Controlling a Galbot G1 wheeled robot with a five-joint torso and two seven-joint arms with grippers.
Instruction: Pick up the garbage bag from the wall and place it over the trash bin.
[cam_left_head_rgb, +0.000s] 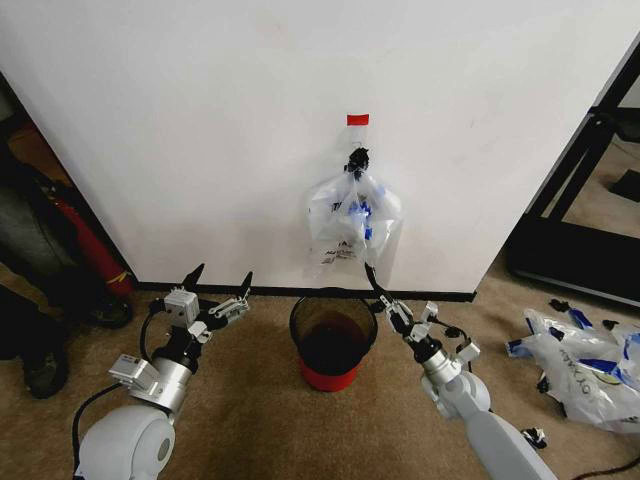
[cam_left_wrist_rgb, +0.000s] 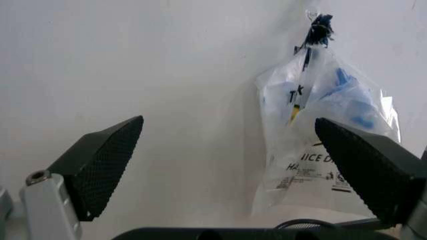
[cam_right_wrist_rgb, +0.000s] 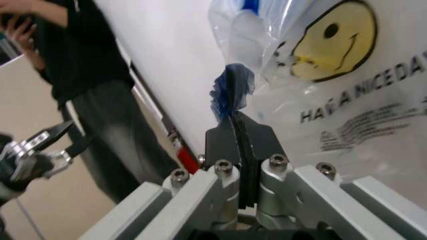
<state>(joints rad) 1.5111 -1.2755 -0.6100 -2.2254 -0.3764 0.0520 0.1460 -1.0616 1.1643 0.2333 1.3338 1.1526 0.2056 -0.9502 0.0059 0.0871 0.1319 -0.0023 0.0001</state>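
Reaching up from the floor, my right gripper (cam_left_head_rgb: 372, 275) has its jaws pressed together on a loose dark blue scrap in front of the garbage bag (cam_left_head_rgb: 352, 215), which hangs by a bunched black tie from a clear holder on the wall (cam_left_head_rgb: 200, 130), just under a strip of red tape (cam_left_head_rgb: 358, 119). The right wrist view shows the two black fingers (cam_right_wrist_rgb: 241, 135) clamped flat on that blue scrap, with the smiley face and printed lettering just beyond. My left gripper (cam_left_head_rgb: 217, 280) waits low and to the left, near the baseboard, jaws spread wide and holding nothing. I judge this to be the pick-up step: the bag is not yet pinched or off its holder. Freeing it looks to call for lifting its knotted top clear of the holder before carrying it down. The bag's long axis runs vertically, its gathered top pointing up at the holder and its bottom toward the trash bin (cam_left_head_rgb: 333, 343) standing directly below on the carpet.
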